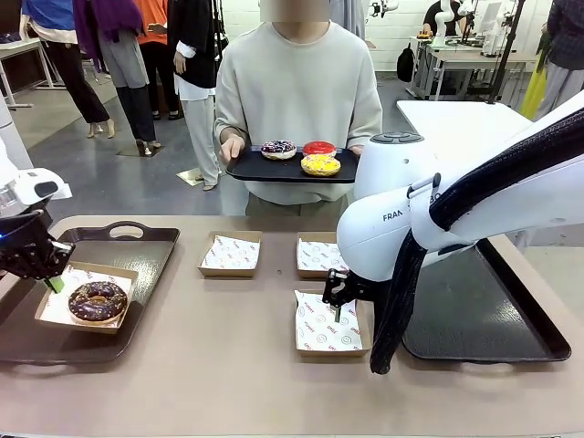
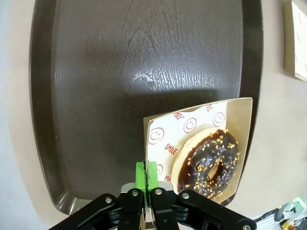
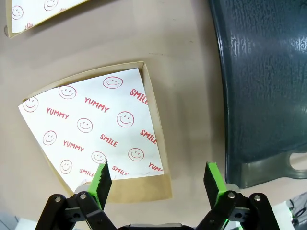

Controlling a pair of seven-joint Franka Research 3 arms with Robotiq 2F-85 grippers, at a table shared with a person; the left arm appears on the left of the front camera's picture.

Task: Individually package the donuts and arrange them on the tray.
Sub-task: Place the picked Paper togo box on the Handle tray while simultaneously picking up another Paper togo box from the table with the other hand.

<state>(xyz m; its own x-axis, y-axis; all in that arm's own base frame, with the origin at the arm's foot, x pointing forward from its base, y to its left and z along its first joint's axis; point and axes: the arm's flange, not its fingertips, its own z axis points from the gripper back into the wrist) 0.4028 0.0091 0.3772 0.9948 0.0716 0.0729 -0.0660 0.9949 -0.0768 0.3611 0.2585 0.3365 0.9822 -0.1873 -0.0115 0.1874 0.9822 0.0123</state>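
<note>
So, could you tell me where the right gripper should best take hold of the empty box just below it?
Probably the side wall of the empty box, coming straight down from above, one jaw inside and one outside. The box lies flat and shallow on the table, so only its thin upright rim offers purchase. The right gripper hangs open over that wall.

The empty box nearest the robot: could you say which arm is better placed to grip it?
Right: the right gripper hangs open over the empty box, while the left gripper is shut on the donut box.
</note>
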